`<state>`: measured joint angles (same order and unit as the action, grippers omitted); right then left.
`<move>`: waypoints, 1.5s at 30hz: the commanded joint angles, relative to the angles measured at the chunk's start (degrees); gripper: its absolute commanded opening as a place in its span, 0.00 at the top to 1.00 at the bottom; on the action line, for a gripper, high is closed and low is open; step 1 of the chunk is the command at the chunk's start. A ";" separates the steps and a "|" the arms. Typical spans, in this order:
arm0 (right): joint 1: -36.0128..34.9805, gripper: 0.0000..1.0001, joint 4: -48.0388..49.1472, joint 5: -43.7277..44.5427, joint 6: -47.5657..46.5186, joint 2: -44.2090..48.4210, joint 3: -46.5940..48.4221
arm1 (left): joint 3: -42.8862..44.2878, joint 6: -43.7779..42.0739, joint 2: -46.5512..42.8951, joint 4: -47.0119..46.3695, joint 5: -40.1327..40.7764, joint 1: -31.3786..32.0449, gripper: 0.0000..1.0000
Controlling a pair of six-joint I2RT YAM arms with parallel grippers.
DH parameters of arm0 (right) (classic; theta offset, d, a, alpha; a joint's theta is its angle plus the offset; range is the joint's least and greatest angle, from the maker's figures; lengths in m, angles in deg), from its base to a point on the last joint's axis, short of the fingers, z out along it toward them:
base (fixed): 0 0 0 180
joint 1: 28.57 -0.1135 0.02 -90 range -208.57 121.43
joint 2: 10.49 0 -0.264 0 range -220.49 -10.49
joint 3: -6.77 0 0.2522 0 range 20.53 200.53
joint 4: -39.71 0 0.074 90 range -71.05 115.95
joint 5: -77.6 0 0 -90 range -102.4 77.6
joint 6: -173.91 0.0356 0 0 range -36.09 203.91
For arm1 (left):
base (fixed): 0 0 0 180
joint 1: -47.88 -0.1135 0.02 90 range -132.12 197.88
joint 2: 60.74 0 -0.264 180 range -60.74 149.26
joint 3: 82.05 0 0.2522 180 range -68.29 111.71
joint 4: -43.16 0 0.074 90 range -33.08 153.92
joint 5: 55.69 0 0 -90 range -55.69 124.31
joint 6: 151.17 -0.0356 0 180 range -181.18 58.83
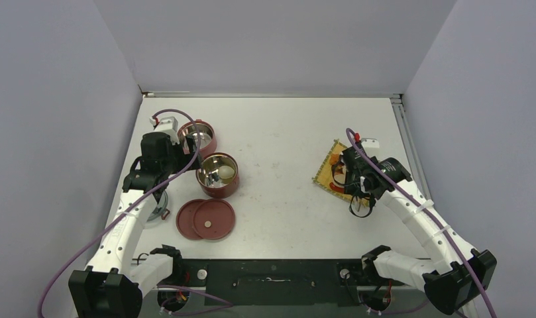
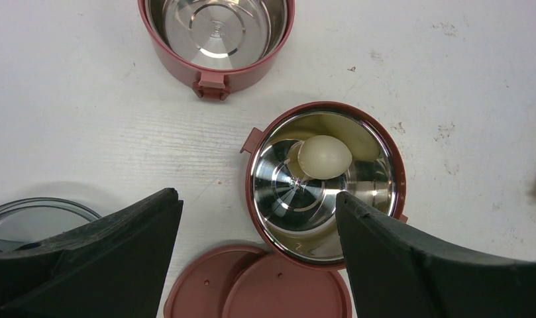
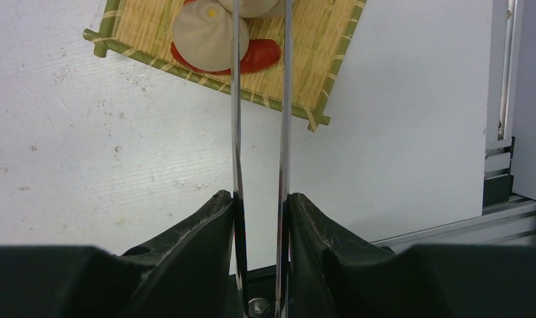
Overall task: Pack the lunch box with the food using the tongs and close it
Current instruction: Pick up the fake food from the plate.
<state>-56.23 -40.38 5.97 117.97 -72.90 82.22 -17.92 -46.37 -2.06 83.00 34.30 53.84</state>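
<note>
The lunch box stands as two open dark-red bowls: the far one [image 2: 179,63] is bare steel inside, while the near one [image 2: 252,172] [image 1: 204,180] holds one cream ball [image 2: 324,157]. Both flat lids [image 2: 278,291] [image 1: 206,218] lie overlapped in front. My left gripper [image 2: 258,205] hovers open above the near bowl's left rim, holding nothing. My right gripper [image 3: 260,195] [image 1: 348,173] is shut on the silver tongs [image 3: 283,119]. The tong arms reach over the food, including cream balls [image 3: 202,40] and a red sausage piece [image 3: 262,53]. Their tips run out of view.
The food lies on a yellow woven mat [image 3: 298,59] [image 1: 326,173] at the table's right. A clear round dish [image 2: 33,218] [image 1: 160,213] sits left of the lids. A metal rail [image 3: 500,165] borders the table's right edge.
</note>
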 commanded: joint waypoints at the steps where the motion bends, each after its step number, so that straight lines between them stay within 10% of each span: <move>1: 0.51 0.82 1.45 0.15 0.14 1.87 1.64 | 0.34 -0.13 -1.02 -1.24 0.36 0.28 0.15; 5: 0.50 0.95 0.03 1.81 -0.32 2.25 4.79 | 0.34 -0.04 -1.19 -1.23 0.36 0.28 0.15; 29: 0.41 0.95 3.05 -3.87 -10.42 6.01 11.52 | 0.17 0.45 -1.37 -1.28 0.09 0.28 0.15; 38: -0.62 0.95 18.73 -27.80 -14.06 5.75 8.87 | -0.01 1.10 -2.02 -1.44 -0.44 0.22 0.14; 45: -10.67 0.95 30.88 -28.28 -13.40 0.80 8.28 | -0.07 0.86 -3.57 -1.62 2.44 -0.06 0.14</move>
<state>-61.04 -20.64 -20.30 105.47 -68.97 90.07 -18.29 -45.51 -3.70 83.05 35.07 53.84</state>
